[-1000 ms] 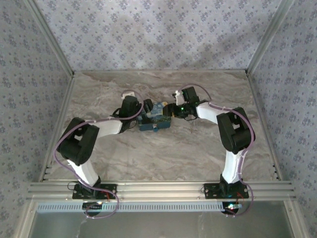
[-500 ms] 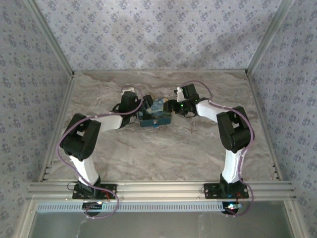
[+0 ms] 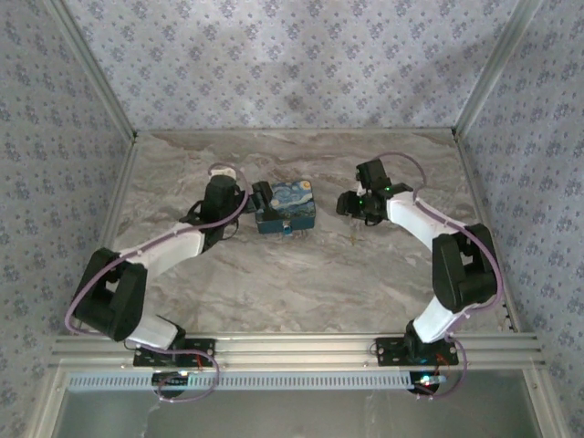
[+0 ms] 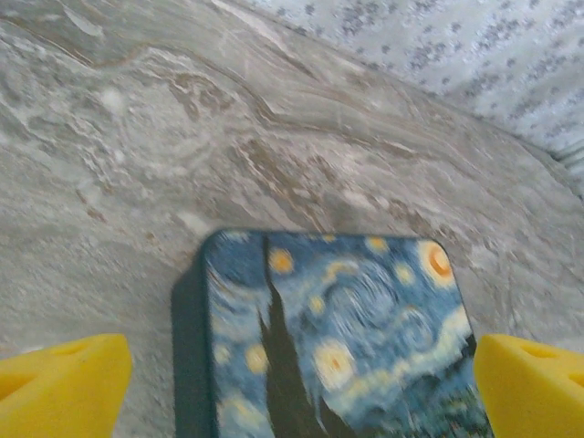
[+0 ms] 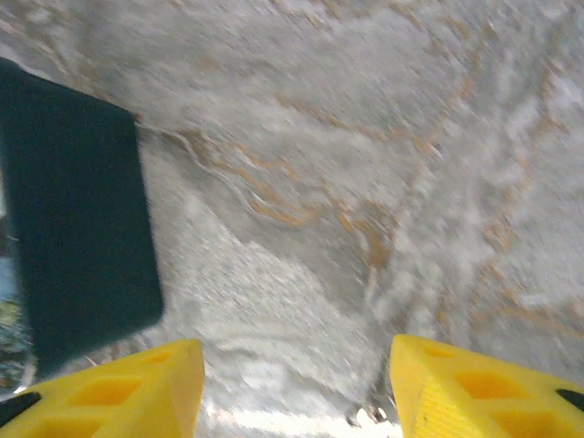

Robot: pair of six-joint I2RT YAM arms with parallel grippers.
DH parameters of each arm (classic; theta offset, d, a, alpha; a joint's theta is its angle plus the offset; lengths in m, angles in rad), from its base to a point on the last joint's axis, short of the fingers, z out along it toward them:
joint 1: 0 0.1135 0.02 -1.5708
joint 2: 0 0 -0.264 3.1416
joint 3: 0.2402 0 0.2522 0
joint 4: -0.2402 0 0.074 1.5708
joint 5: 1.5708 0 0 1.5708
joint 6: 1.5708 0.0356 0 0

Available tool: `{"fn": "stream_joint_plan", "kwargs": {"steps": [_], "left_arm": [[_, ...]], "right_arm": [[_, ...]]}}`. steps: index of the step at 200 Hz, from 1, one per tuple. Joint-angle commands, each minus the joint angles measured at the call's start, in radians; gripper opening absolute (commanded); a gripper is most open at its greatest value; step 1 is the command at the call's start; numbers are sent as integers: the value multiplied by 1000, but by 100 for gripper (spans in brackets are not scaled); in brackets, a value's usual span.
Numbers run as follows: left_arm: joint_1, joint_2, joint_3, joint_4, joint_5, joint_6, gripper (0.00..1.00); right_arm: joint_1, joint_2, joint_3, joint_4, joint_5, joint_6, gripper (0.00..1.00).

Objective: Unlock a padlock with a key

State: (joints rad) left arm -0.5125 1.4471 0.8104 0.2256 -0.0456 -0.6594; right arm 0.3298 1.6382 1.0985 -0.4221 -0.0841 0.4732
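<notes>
Both arms have swung outward. Right gripper [image 3: 345, 204] has backed off to the right and stands well apart from the starry-night box [image 3: 286, 208], its jaws partly apart over bare marble tabletop [image 5: 383, 182], holding nothing. Left gripper [image 4: 301, 388] has its jaws wide, hovering above the box's left end without clamping it. The padlock is at the clasp on the box's near side.

Left wrist view's bottom edge cuts off the blue box [image 4: 338, 347].

Overhead and both close wrist views share the box [image 3: 286, 206].
</notes>
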Motion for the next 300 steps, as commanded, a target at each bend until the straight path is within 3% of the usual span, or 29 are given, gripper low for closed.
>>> {"fn": "stream_joint_plan", "kwargs": {"steps": [1, 69, 162, 227, 300], "left_arm": [[-64, -34, -18, -84, -40, 4, 96], [-134, -28, -50, -78, -58, -59, 95], [-138, -59, -93, -68, -68, -77, 95], [-138, -59, -114, -51, -62, -89, 95], [-139, -57, -124, -35, -53, -97, 95]], "right_arm": [[12, 18, 12, -166, 48, 86, 55], [65, 26, -71, -128, 38, 242, 41], [54, 127, -46, -121, 69, 310, 39], [46, 124, -34, -117, 86, 340, 43], [33, 132, -3, -126, 99, 352, 41]]}}
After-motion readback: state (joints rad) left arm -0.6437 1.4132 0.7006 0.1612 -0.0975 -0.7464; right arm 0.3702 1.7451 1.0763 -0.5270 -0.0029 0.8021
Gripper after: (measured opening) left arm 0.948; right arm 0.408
